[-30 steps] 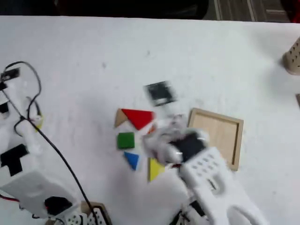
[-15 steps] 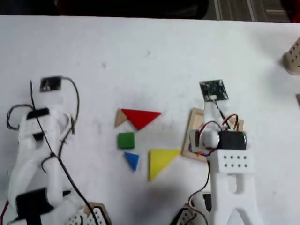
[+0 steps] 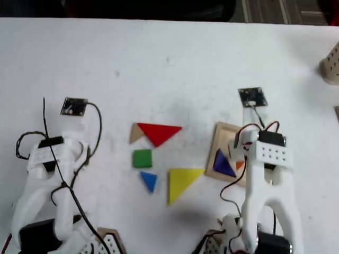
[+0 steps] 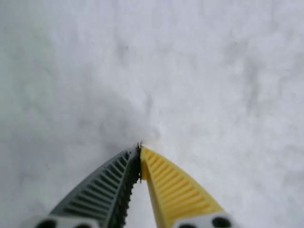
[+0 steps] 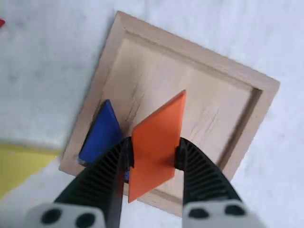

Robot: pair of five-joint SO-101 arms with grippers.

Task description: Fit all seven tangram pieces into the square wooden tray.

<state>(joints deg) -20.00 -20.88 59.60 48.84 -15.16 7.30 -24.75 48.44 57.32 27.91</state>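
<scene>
Parallelogram, orange, pinched in right tool, long axis pointing ahead over tray; left tool closed.

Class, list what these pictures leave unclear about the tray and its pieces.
- High view: the right arm covers most of the wooden tray.
- Right wrist view: a finger of the right gripper hides one end of the blue piece in the tray.
- Same view: the edge cuts off the yellow triangle.
- Whether the held orange piece touches the tray floor cannot be told.
</scene>
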